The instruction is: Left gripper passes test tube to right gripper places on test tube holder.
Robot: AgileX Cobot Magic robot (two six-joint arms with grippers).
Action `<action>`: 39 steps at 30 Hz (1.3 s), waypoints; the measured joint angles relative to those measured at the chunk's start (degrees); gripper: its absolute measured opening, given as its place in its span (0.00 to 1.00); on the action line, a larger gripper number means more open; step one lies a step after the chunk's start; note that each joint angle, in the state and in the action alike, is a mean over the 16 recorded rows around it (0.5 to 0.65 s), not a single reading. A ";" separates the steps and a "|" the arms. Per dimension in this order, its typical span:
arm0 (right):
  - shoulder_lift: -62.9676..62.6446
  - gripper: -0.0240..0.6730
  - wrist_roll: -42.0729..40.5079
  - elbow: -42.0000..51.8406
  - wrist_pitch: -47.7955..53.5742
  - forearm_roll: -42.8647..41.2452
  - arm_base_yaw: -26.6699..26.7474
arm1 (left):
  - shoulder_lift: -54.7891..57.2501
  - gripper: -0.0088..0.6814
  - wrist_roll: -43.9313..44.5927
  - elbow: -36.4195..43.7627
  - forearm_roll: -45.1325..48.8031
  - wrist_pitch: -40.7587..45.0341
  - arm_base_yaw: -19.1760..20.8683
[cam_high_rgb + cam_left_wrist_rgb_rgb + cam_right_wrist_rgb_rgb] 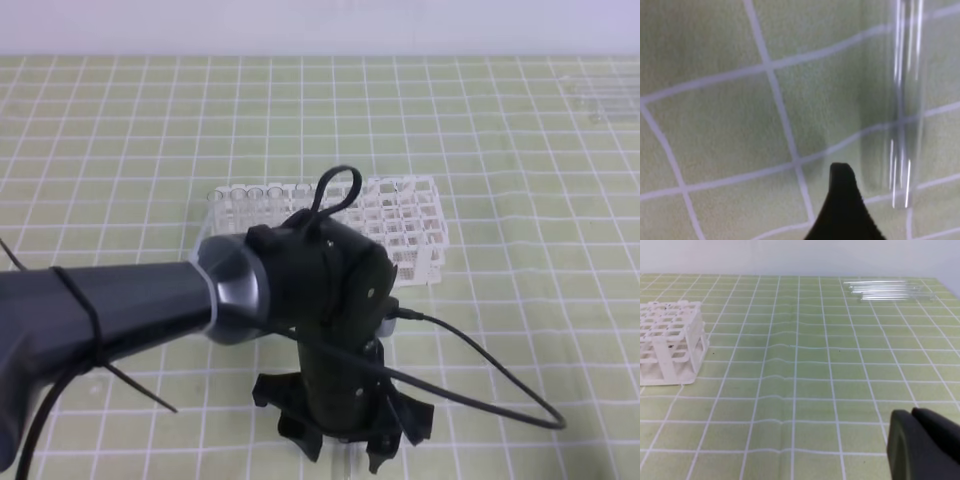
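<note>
Because the pickup comes first, the left hand [345,440] hangs low over the tabletop [520,150] near its front edge, fingers spread wide and gripping nothing, seemingly to straddle the test tube [905,100] lying flat just beside one fingertip [842,175]; the test tube holder [400,225] waits mid-tabletop behind the arm, several tubes already standing along its left side; the right hand [925,445], pinched closed and empty, idles toward the right edge, apparently awaiting the handover.

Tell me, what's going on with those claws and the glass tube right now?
Left gripper open, low over the mat. Test tube lying beside its finger, not gripped. Right gripper shut, empty, away from holder. Nothing blocking.
</note>
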 joint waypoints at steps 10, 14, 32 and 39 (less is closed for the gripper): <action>0.00 0.01 0.00 0.00 0.00 0.00 0.00 | 0.22 0.52 -0.60 3.41 -0.03 -4.23 0.00; 0.00 0.01 0.00 0.00 0.00 0.00 0.00 | 0.43 0.48 -0.61 4.10 -0.07 -5.13 0.00; 0.00 0.01 0.00 0.00 0.00 0.00 0.00 | 1.28 0.30 -0.25 4.47 0.66 -5.11 0.00; 0.00 0.01 0.00 0.00 0.00 0.00 0.00 | -0.72 0.20 0.01 4.50 1.80 -6.51 0.00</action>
